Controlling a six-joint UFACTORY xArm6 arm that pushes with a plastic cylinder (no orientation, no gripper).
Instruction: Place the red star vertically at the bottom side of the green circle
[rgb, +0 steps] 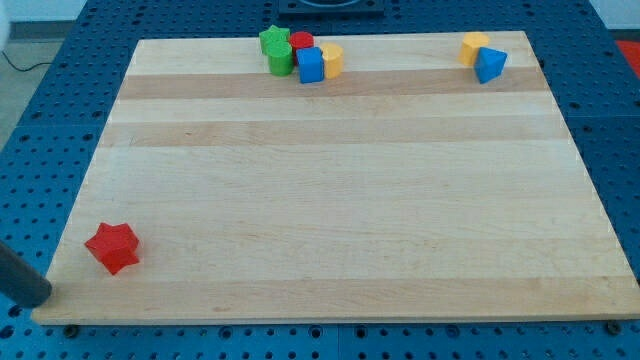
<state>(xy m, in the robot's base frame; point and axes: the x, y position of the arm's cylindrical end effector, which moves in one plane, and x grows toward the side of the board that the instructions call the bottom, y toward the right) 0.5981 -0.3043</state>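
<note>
Crowding the green circle (280, 62): green star (273, 40), red block (302, 42), blue block (311, 66); no claw, my tip (40, 297) by red star (111, 247).

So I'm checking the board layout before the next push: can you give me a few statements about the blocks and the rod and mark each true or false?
1. The red star lies near the board's bottom-left corner. True.
2. The green circle sits at the view's bottom edge. False: it is at the view's top, in a cluster with a green star, a red block, a blue block and a yellow block.
3. My tip is left of and below the red star, apart from it. True.
4. The red star touches the green circle. False: most of the board separates them.
5. A yellow block and a blue block sit together at the top right. True.
</note>
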